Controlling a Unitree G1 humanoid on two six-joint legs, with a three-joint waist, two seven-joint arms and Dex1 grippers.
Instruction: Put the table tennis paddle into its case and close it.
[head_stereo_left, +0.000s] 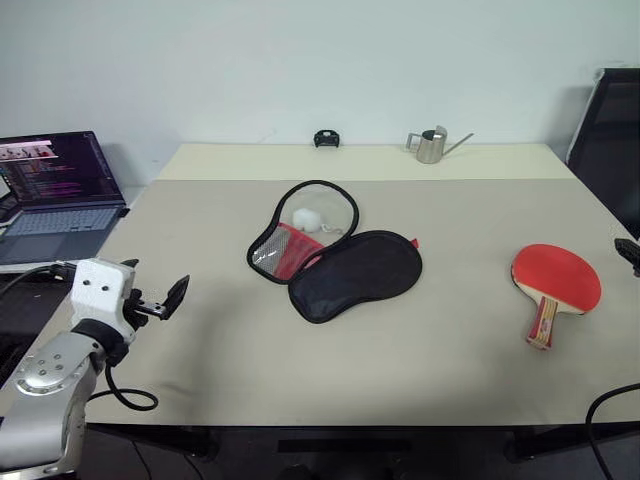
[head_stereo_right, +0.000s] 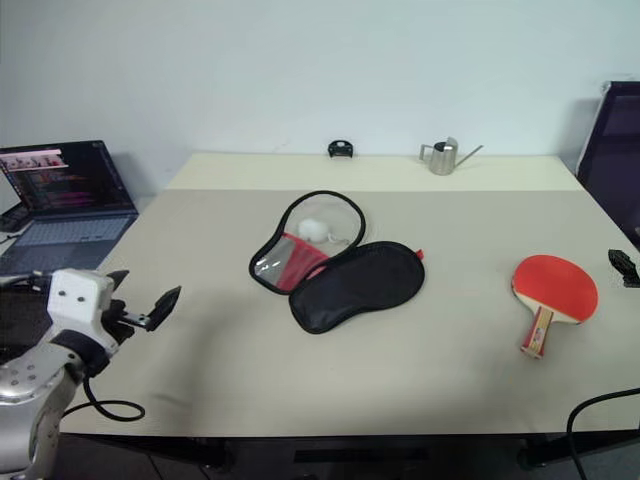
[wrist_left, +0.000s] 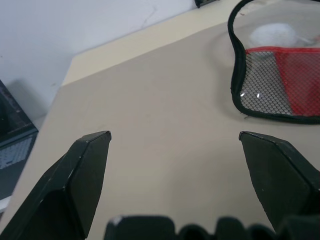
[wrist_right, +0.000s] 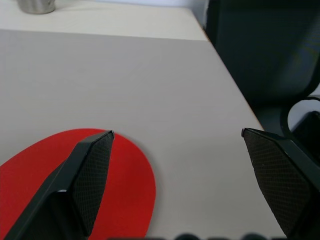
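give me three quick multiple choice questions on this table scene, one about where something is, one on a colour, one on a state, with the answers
1. Where does the table tennis paddle lie, seen from the head camera?
A. inside the case
B. on the table, right of the case
C. on the laptop

2. What colour is the paddle's face?
A. red
B. blue
C. green

3. What state is the case in?
A. zipped shut
B. lying open
C. held in a claw

Answers:
1 B, the paddle rests on the bare table, apart from the case, near the right edge.
2 A, its round rubber face shows red.
3 B, the flap is spread aside, showing the mesh lining and white pompom; both the left claw and right claw are open and empty.
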